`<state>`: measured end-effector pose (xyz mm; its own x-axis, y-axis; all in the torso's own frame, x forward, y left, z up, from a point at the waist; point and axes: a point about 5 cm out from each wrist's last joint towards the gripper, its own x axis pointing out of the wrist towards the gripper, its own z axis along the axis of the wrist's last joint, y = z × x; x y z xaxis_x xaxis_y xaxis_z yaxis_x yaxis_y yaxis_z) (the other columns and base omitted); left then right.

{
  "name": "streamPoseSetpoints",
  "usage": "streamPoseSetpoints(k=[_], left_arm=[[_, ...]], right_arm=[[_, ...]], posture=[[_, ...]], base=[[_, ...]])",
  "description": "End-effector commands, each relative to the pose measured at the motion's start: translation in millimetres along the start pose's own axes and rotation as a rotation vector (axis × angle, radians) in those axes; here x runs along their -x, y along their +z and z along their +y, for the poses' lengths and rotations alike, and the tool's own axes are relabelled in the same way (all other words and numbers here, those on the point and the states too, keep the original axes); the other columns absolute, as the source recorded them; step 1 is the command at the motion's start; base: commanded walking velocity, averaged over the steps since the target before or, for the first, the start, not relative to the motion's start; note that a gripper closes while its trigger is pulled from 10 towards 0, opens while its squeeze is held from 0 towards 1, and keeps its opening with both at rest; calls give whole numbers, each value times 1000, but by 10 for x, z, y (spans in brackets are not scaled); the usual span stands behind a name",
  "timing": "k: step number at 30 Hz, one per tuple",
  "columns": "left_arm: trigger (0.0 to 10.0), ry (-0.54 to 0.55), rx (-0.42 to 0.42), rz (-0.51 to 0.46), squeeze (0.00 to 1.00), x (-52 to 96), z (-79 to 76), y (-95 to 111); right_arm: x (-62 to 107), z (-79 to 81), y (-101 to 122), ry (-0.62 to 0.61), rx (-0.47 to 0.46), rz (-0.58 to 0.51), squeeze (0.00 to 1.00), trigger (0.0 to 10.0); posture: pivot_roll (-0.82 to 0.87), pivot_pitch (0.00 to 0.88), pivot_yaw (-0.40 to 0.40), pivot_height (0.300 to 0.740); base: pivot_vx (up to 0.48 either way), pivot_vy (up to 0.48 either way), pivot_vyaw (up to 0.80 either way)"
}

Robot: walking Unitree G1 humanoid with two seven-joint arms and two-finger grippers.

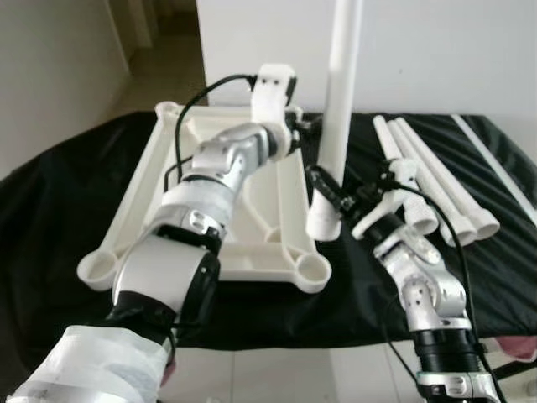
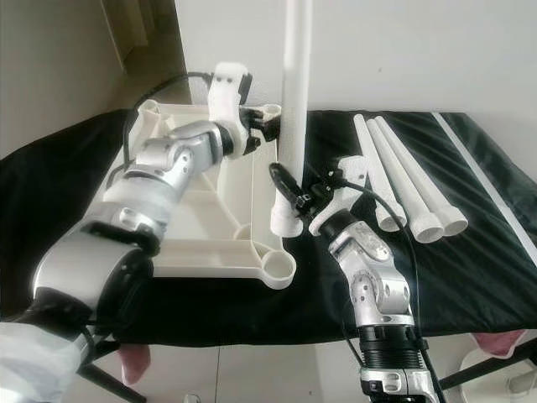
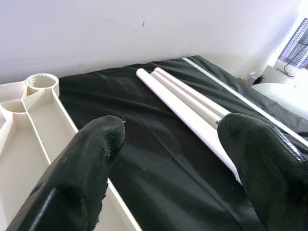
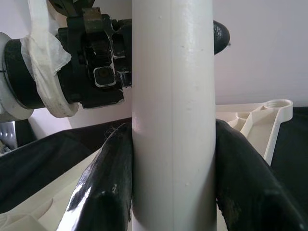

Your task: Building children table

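Note:
The cream table top (image 1: 151,180) lies upside down on a black cloth. My right gripper (image 1: 329,191) is shut on a white table leg (image 1: 340,101) and holds it upright by the top's right edge, its lower end just above the cloth near the front right corner socket (image 1: 312,270). In the right wrist view the leg (image 4: 173,96) sits tight between both black fingers (image 4: 108,183). My left gripper (image 1: 309,133) hovers open by the far right corner, close beside the leg, with nothing between its fingers (image 3: 86,163).
Three more white legs (image 1: 428,180) lie side by side on the cloth to the right, also in the left wrist view (image 3: 187,108). A thin white strip (image 1: 495,164) lies beyond them. A white wall stands behind, and the cloth's front edge is near.

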<state>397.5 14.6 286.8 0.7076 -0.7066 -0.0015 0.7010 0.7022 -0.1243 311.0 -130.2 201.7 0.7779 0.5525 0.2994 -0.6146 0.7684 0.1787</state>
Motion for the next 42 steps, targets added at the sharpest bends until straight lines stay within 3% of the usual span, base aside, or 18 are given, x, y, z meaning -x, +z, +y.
streamPoseSetpoints(k=[1, 10, 23, 26, 28, 32, 36, 37, 38, 42], left_arm=[[10000, -235, -40, -55, 0, -59, -296, 195], [10000, -280, -89, -98, 0, -69, -463, 306], [10000, -278, -110, -125, 0, -53, -493, 377], [10000, -186, -142, -157, 0, 9, -278, 417], [10000, -174, -146, -158, 0, 31, -231, 405], [10000, -116, -146, -128, 0, 137, -29, 256], [10000, -112, -144, -126, 0, 158, -7, 232], [10000, -99, -148, -123, 0, 199, 36, 139], [10000, -82, -197, -154, 0, 262, 67, 56], [10000, -87, -262, -217, 0, 398, 65, -90]], right_arm=[[-27, 24, -115, 13, -26, 63, 0, 10000], [-74, 37, -147, 39, -21, 88, 0, 10000], [-97, 64, -182, 60, -22, 100, 0, 10000], [-81, 86, -162, 59, 6, 90, 0, 10000], [-74, 88, -150, 52, 14, 83, 0, 10000], [-34, 118, -88, 28, 35, 47, 0, 10000], [-27, 127, -85, 23, 33, 46, 0, 10000], [-10, 136, -82, 2, 35, 37, 0, 10000], [17, 147, -80, -19, 36, 27, 0, 10000], [76, 168, -68, -58, 58, 1, 0, 10000]], posture=[[30, 0, -4, 740], [35, 0, -13, 740], [41, 0, -16, 740], [38, 0, -12, 740], [38, 0, -11, 740], [33, 0, -3, 740], [33, 0, -3, 740], [38, 0, -6, 740], [38, 0, -5, 740], [41, 0, -3, 740]], base=[[0, 0, 0], [0, 0, 0], [0, 0, 0], [0, 0, 0], [0, 0, 0], [0, 0, 0], [0, 0, 0], [0, 0, 0], [0, 0, 0], [0, 0, 0]])
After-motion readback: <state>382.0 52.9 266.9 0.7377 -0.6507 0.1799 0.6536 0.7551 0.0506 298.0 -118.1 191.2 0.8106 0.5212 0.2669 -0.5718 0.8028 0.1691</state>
